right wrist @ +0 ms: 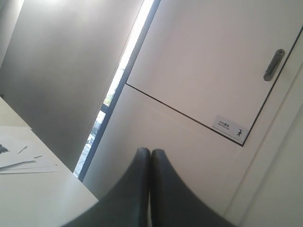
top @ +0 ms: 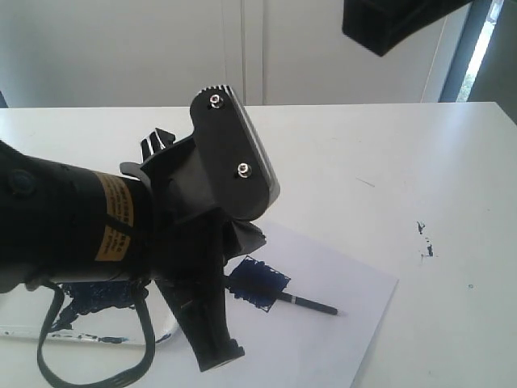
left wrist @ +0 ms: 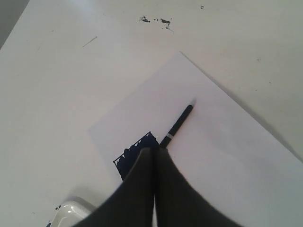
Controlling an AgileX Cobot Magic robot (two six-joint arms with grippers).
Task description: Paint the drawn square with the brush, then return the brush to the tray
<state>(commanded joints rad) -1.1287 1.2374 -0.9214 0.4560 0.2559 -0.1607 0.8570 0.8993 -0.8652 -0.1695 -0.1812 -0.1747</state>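
**Open table on the right, arm and tray crowding the left**

Clock read in the exterior view from the painted square (top: 260, 283): from 1 round to 5 the table (top: 388, 162) lies open, carrying only the flat paper (top: 339, 331) and a few paint specks (top: 424, 238) just above 3. The brush (top: 311, 305) juts out towards 4, its painted end under the pinched-together fingers of the left gripper (left wrist: 154, 153). The left arm (top: 73, 218) fills 7 to 12. At 8 the tray (left wrist: 71, 210) and a black cable loop (top: 48, 356) block the way. High at 1, the right gripper (right wrist: 150, 153) hangs above the table, fingers pressed together.
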